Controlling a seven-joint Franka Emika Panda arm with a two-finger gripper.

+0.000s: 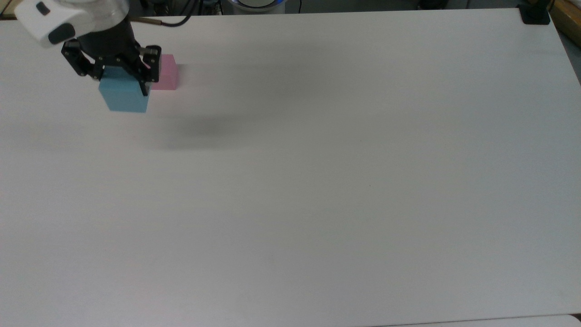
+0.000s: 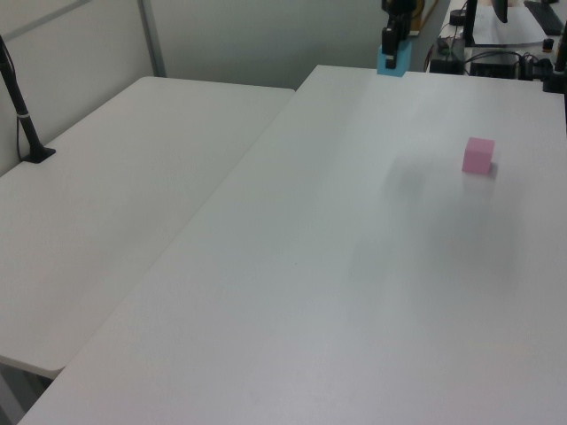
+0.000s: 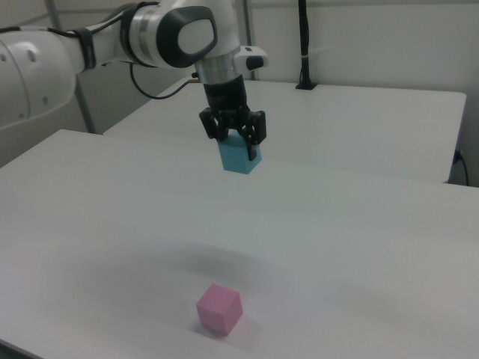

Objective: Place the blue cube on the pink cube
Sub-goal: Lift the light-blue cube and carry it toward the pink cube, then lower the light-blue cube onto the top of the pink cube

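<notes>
The gripper (image 3: pixel 233 138) has its fingers clamped on the blue cube (image 3: pixel 241 158), held above the tabletop (image 3: pixel 359 247). The pink cube (image 3: pixel 219 308) rests apart on it. No writing is readable.

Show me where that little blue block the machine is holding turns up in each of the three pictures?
Top view: the blue cube is near the upper left, clamped in the gripper.
Left view: at the top edge, right of centre, lifted off the table.
Right view: upper middle, hanging under the gripper.
Shared landmark: the pink cube on the table, seen in all three.
</notes>
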